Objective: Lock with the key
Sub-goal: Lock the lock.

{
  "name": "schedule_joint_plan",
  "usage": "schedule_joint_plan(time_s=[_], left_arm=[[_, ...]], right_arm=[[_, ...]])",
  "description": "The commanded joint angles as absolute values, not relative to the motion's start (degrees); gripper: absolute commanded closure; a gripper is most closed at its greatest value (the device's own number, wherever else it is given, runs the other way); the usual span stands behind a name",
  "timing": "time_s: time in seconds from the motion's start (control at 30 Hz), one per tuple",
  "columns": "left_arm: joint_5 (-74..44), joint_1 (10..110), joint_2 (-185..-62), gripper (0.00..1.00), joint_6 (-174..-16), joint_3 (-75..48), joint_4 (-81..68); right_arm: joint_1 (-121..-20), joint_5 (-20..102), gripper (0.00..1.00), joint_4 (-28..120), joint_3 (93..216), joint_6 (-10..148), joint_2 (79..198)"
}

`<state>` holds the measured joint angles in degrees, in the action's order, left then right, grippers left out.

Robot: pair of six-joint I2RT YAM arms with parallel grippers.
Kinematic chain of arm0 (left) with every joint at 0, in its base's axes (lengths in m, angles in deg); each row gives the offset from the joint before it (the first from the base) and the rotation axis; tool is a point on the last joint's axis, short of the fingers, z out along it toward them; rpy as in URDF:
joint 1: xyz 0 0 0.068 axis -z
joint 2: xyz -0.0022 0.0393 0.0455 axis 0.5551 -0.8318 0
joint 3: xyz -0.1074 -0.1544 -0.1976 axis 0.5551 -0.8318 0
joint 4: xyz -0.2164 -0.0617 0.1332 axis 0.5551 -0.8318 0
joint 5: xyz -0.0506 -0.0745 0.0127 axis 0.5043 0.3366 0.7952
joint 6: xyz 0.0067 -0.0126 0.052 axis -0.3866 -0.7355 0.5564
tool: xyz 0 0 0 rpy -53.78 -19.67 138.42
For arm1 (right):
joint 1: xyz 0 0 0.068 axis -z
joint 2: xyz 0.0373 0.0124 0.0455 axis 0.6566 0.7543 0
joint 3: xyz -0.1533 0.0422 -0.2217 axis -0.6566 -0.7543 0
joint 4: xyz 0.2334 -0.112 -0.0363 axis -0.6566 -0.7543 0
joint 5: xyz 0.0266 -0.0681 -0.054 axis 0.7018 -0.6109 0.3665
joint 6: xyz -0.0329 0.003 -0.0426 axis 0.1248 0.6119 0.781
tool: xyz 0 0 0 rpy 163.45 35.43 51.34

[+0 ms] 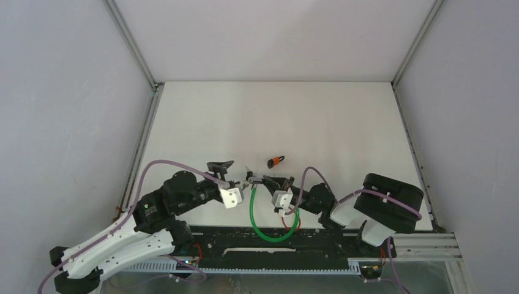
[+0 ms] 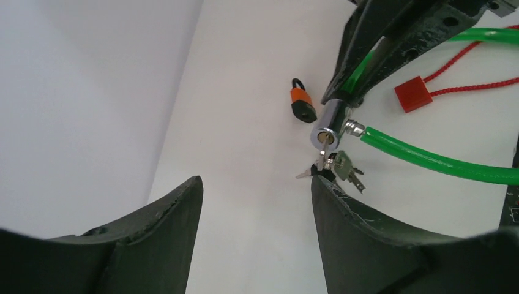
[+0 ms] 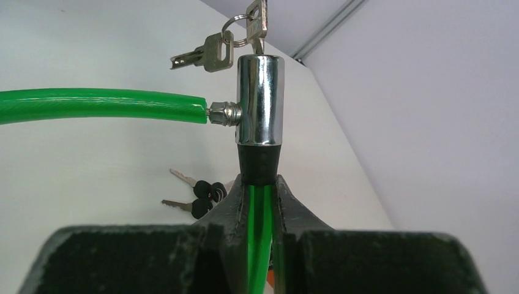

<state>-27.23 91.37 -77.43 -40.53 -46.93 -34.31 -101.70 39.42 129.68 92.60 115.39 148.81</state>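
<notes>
Right fingers (image 3: 294,211) clamped on glossy green cable (image 3: 104,105) below chrome lock cylinder (image 3: 260,98), key (image 3: 257,15) inserted; left fingers (image 2: 367,245) apart. Black-headed keys (image 3: 201,197): all views.

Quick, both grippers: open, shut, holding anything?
Left gripper: open, holding nothing.
Right gripper: shut on the green cable lock.

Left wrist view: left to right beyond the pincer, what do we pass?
padlock → lock cylinder → red tag. Left out: keys and green cable, which overlap the cylinder's span.
</notes>
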Motion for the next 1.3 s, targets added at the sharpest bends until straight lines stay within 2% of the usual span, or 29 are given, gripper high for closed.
schedule_joint_plan(time_s=[0.0, 0.3, 0.5, 0.87, 1.27], left_arm=[[-20.0, 91.5, -80.1, 0.33, -36.7, -47.9, -33.5], [-7.9, 90.2, -83.2, 0.4, -38.5, -45.6, -40.0], [-7.1, 88.0, -85.6, 0.5, -39.6, -45.0, -40.5], [0.1, 80.3, -86.0, 0.59, -40.5, -44.4, -38.2], [2.9, 79.5, -87.6, 0.68, -40.6, -43.5, -38.6]], right_arm=[[-102.7, 40.5, 1.0, 133.4, 92.2, 120.7, 148.5], [-102.9, 39.7, 1.0, 133.4, 92.1, 121.7, 148.1], [-103.1, 40.1, 1.0, 133.4, 91.8, 121.8, 148.0], [-103.3, 40.4, 1.0, 133.4, 91.8, 122.6, 148.3], [-103.3, 40.3, 1.0, 133.4, 91.9, 122.5, 148.6]])
